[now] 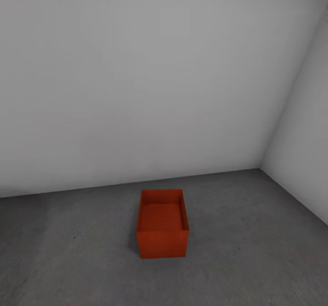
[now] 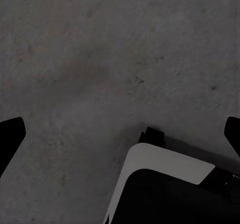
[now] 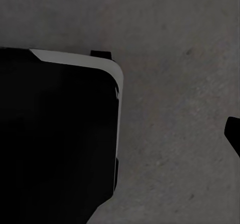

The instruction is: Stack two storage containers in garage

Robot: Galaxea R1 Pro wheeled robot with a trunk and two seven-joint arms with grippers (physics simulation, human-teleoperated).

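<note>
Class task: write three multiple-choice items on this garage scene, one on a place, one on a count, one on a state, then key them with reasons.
1. Where does the storage container stand?
A on a shelf
B on the grey floor, short of the white wall
C on a sofa

2. How many containers appear in the head view?
A one
B two
C three

3. What is inside the container?
A boxes
B a second bin
C nothing

Key: 1 B, its base rests on speckled concrete; 2 A, a single orange-red bin; 3 C, its bare bottom shows.
</note>
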